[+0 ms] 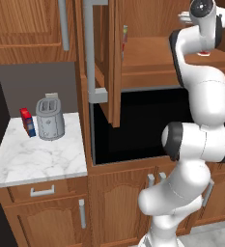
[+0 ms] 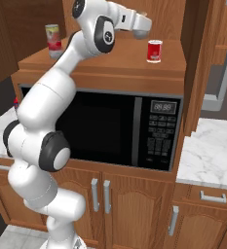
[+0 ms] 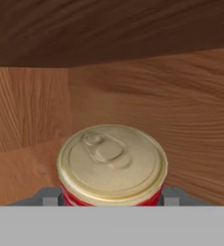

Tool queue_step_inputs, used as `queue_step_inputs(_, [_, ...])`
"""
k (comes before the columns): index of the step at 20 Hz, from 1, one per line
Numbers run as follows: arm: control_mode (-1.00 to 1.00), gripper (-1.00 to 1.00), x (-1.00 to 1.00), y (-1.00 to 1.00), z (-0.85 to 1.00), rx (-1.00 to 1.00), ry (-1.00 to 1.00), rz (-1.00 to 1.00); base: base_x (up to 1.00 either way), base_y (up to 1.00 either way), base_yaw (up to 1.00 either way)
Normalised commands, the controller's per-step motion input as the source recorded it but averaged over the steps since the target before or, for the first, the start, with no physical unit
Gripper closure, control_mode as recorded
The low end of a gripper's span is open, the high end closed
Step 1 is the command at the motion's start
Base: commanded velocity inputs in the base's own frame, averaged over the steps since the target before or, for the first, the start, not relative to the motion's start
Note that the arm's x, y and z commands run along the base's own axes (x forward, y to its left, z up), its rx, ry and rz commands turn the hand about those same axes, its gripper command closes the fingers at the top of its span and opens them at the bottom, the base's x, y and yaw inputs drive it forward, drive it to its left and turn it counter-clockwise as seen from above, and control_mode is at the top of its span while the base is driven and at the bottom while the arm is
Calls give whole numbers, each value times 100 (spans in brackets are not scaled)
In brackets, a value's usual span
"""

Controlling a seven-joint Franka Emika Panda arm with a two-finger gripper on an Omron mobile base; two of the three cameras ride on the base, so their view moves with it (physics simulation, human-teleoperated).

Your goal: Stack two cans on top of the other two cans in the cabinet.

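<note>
We look straight down our gripper (image 3: 111, 198) at a red can (image 3: 111, 166) with a gold pull-tab lid, jaws clamped on either side of it, right between the fingertips, up inside the open cabinet (image 2: 134, 61) above the microwave (image 2: 105, 129).

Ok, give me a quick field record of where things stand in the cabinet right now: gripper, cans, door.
gripper: gripper shut on a red can with gold lid, fingertips flanking it
held can location: inside the cabinet, near its wooden back wall
other cans: pale-labelled can on another at shelf's far left
stacked: one can on another
cabinet door: door open
</note>
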Motion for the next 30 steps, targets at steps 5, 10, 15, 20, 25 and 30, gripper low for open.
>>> queue_step_inputs(5, [-100, 100, 0, -24, -2, 0, 0, -1, 0, 0, 0])
queue_step_inputs(10, [-100, 100, 0, -22, -1, 0, 0, -2, 0, 0, 0])
queue_step_inputs(15, [-100, 100, 0, -15, -4, 0, 0, -1, 0, 0, 0])
queue_step_inputs(20, [-100, 100, 1, -6, -3, 0, 0, 0, 0, 0, 0])
queue_step_inputs(25, [-100, 100, 2, -1, -5, 0, 0, 0, 0, 0, 0])
queue_step_inputs(30, [-100, 100, 2, 0, -9, 0, 0, 0, 0, 0, 0])
